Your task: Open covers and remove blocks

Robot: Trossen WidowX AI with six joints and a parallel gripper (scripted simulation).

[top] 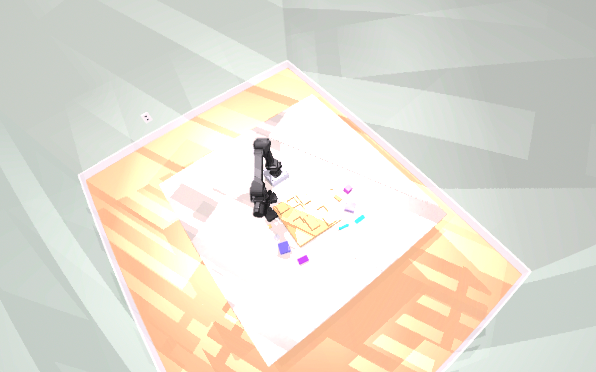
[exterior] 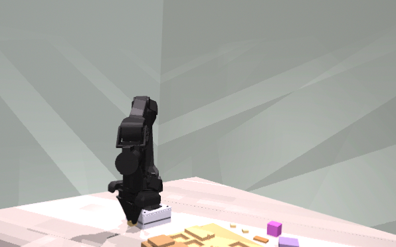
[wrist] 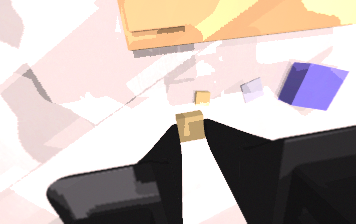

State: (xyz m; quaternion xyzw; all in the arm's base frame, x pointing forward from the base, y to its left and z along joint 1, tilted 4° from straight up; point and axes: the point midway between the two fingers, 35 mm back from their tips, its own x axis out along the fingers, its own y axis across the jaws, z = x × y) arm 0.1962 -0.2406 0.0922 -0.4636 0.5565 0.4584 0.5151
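Note:
My gripper is shut on a small tan block. It holds the block low over the white table, just off the near-left side of the puzzle board. The board is tan, with orange covers and open wells. In the wrist view another small tan block and a small pale lilac block lie on the table between my fingers and the board. A blue-violet cube rests on the table to the right of them.
A magenta flat block lies near the blue-violet cube. A magenta cube, a lavender block and two cyan pieces lie past the board's far side. The arm's base stands close behind my gripper.

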